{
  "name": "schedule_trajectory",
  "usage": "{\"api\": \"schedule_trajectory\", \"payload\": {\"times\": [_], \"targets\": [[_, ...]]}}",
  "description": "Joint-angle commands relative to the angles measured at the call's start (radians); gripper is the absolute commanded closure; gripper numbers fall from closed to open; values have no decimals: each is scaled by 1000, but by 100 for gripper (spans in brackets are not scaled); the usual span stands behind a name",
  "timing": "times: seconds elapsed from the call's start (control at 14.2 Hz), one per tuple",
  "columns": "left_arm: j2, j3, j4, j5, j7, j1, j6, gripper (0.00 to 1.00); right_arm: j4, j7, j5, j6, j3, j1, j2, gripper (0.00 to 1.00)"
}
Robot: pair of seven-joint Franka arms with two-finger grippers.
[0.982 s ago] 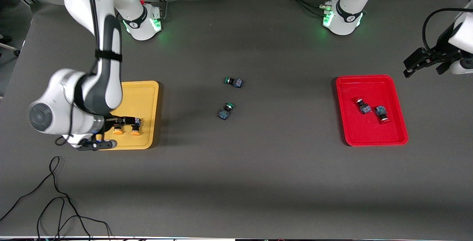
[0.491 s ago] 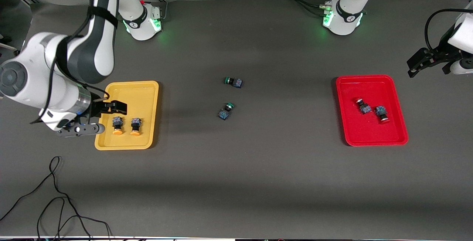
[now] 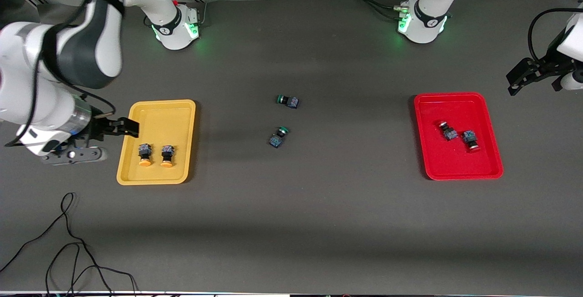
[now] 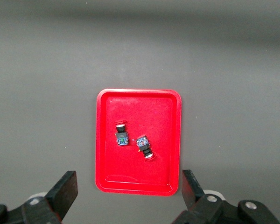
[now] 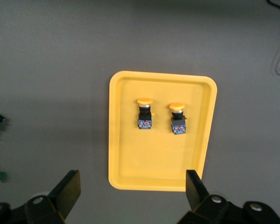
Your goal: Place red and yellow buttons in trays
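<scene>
Yellow tray [image 3: 157, 105], at the right arm's end of the table, long axis running near-to-far. In it, at the near part, two yellow buttons [image 3: 145, 154] [image 3: 166, 155] lie side by side, just apart; each points its cap toward 6 o'clock in the front view, body toward 12, axes parallel w/ the tray's long side.

Red tray [image 3: 455, 169], at the left arm's end, holds two red buttons [image 3: 448, 131] [image 3: 471, 141] near its middle, close together, poss. touching at the bodies (hard to tell). One has its cap toward approx 10 o'clock, the other toward approx 5.

Two green buttons [image 3: 278, 136] [image 3: 288, 101] lie on the table [image 3: 319, 219] between the trays, the second farther from the camera.

Right gripper [image 3: 125, 127] is over the tray's outer rim, jaws spread wide, nothing held. Since 1 s ago it has lifted straight up off the yellow buttons; buttons unmoved since 0.5 s ago.

Left gripper [image 3: 524, 76] is over bare table at about 1 o'clock from the red tray, jaws wide apart, empty; it has drifted slightly outward.
</scene>
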Motion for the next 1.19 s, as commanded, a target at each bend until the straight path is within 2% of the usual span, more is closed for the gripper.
{"api": "schedule_trajectory", "payload": {"times": [0.0, 0.28, 0.42, 0.56, 0.63, 0.91, 1.12], "targets": [[32, -2, 61, 14, 13, -7, -19, 1, -18, 96, -172, -17, 334, -257, -235, 0], [32, -2, 96, 14, 14, -6, -82, 1, -69, 102, -251, -17, 759, -689, -357, 0], [35, -2, 102, 13, 14, -9, -82, 1, -81, 104, -299, -17, 946, -875, -392, 0], [35, -3, 105, 11, 13, -10, -84, 1, -95, 125, -306, -17, 1085, -1027, -418, 0], [35, -6, 105, 11, 13, -10, -84, 1, -104, 127, -306, -15, 1117, -1063, -430, 0], [34, -6, 105, 10, 11, -9, -85, 1, -97, 125, -310, -17, 1116, -1065, -427, 0], [35, -6, 104, 7, 11, -9, -85, 1, -52, 127, -332, -15, 1116, -1065, -400, 0]]}}
